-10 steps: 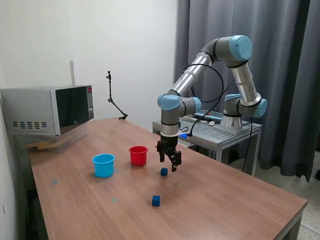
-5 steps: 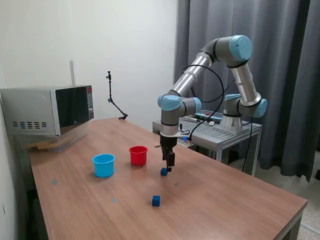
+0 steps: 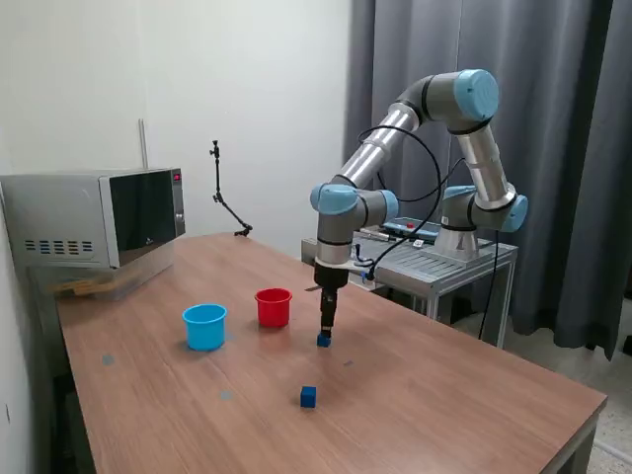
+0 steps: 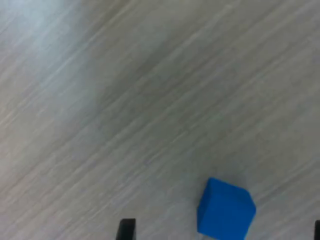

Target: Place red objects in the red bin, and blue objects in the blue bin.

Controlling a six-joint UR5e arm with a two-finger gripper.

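From the exterior view, I have the end effector down right over a blue cube on the table, just beside the red bin; the blue bin stands further toward the exterior view's left. A second blue cube lies apart, nearer the camera. I cannot see into either cup, and no red cubes show.

On the wrist view, the blue cube sits between two dark fingertips spread wide, untouched, so the end effector is released. I judge this the pick step; next I must close squarely on it, then carry it to the blue bin.
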